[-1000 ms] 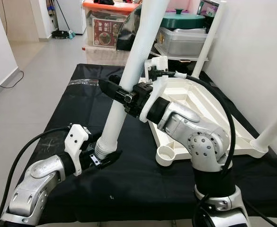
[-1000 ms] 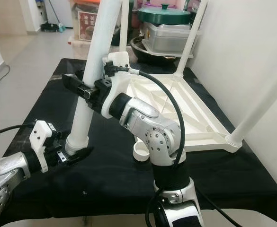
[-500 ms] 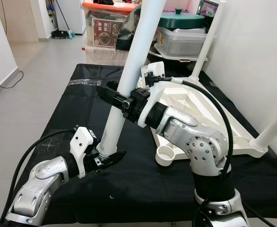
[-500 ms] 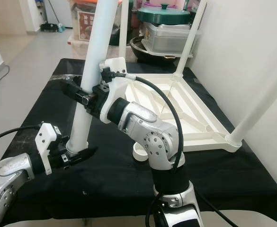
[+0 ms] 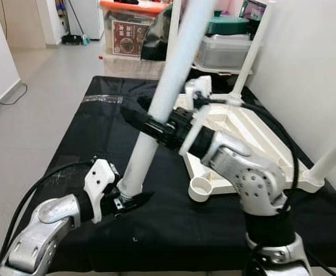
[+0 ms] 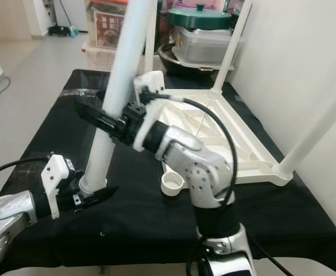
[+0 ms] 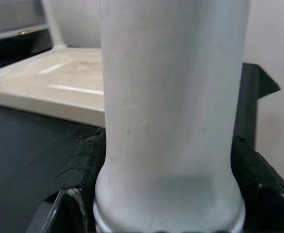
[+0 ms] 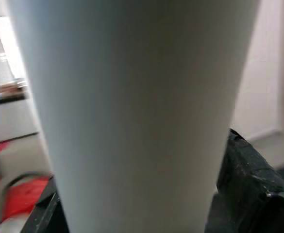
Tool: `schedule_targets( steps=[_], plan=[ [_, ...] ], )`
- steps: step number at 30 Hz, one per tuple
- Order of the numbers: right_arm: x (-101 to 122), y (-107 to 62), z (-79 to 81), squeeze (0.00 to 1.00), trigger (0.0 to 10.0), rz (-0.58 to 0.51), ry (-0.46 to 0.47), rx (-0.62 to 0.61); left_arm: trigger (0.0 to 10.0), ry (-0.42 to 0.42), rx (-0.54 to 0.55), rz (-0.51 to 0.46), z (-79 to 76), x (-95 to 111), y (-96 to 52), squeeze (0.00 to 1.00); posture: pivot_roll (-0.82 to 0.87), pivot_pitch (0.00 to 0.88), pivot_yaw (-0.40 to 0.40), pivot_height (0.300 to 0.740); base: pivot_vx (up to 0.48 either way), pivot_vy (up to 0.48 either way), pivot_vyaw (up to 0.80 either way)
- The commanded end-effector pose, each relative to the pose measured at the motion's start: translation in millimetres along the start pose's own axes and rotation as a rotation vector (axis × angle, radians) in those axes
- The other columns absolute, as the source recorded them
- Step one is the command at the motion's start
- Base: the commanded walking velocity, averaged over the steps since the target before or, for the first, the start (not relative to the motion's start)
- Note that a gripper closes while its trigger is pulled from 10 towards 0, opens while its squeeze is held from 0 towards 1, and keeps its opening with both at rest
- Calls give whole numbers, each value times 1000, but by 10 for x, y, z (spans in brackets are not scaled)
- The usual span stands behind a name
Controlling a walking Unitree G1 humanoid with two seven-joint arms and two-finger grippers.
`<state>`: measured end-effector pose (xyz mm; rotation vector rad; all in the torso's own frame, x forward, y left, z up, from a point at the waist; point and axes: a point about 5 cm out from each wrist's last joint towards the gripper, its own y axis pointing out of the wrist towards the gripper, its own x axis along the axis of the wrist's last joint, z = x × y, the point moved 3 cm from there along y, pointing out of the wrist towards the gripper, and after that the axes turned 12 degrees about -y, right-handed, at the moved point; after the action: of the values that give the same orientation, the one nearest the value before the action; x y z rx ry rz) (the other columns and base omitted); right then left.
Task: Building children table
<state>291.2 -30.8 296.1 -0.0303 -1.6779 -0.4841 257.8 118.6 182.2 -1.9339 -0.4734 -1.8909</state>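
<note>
I hold a long white table leg [image 5: 156, 121] tilted, its top leaning to the right, blurred at the upper end. My left gripper [image 5: 128, 196] is shut on its threaded lower end well above the black cloth. My right gripper [image 5: 146, 118] is shut on the leg's middle; the leg [image 8: 132, 116] sits between its black fingers [image 8: 251, 174] in the right wrist view. The white tabletop [image 5: 254, 135] lies upside down to the right, with other legs [image 5: 257, 43] standing up from its corners and an empty round socket [image 5: 201, 188] at its near corner.
A black cloth [image 5: 87, 132] covers the low work surface. Storage boxes, a grey lidded tub and a green pot lid [image 5: 225, 26] are stacked behind it. A white wall [image 5: 311, 69] runs along the right. Grey floor [image 5: 35, 98] lies to the left.
The leg's top has swung to the right and is blurred. My right gripper has shifted slightly right with it. My left gripper stays at the leg's foot.
</note>
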Motion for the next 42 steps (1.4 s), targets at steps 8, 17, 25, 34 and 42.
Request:
schedule_targets(
  steps=[8,17,25,34,42],
  plan=[
    [-172,-24,267,0,9451,-4,56,190,10000,-5,-166,8,-278,65,88,0,111,0,-117,740,0,0,0],
    [-122,-59,261,0,0,-48,92,210,10000,-20,-179,42,-306,2,50,0,110,0,-116,740,0,0,0],
    [-130,-106,258,0,0,-54,116,205,10000,-25,-163,86,-260,-112,-8,0,98,0,-111,740,0,0,0],
    [-193,-181,112,0,0,-4,72,125,10000,-50,17,-17,32,15,-113,1000,102,0,-119,740,0,0,0],
    [-164,-453,-472,0,0,93,-100,-153,10000,-82,159,-108,162,149,-291,1000,101,0,-119,740,0,0,0]
  ],
)
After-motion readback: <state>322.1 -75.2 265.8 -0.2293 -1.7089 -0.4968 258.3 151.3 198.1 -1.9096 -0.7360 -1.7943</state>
